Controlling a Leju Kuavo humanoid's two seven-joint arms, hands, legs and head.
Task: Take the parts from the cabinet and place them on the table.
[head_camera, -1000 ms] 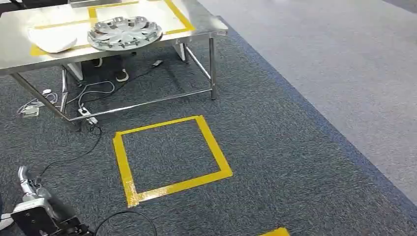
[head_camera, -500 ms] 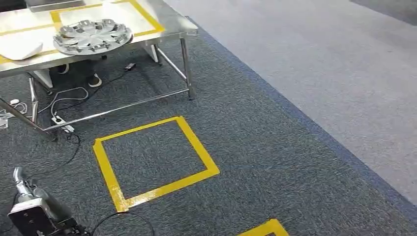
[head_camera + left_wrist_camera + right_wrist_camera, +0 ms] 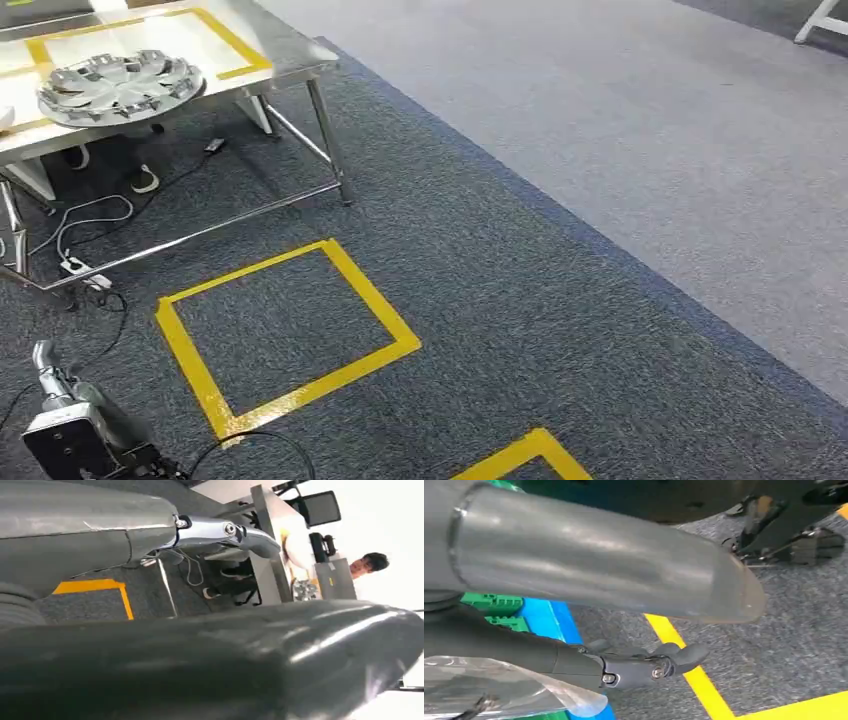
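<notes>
My left hand (image 3: 150, 535) is held out in front of me. Its silver finger (image 3: 225, 530) is stretched out, well apart from the thick grey thumb, and there is nothing between them. My left arm (image 3: 75, 435) sits low over the carpet, on the near side of the bench and well apart from it.

My right hand (image 3: 589, 580) shows a broad grey thumb and a dark finger (image 3: 644, 669) curled at the tip. A sheet of clear, crinkled plastic (image 3: 499, 692) lies across the base of that finger. I cannot tell whether the hand has hold of it.

The round silver wheel cover with spokes (image 3: 120, 85) lies flat on the stainless steel bench (image 3: 290, 65). It sits across the front line of a yellow tape outline on the benchtop, close to the bench's front edge.

Under the bench, white and black cables (image 3: 90, 215) trail across the dark grey carpet (image 3: 520, 330). In front of the bench, a square of yellow tape (image 3: 285, 335) is stuck to that carpet. Beyond the bench's far end, the carpet gives way to a paler grey floor (image 3: 650, 130). From my left wrist, a person (image 3: 370, 562) shows behind the bench.
</notes>
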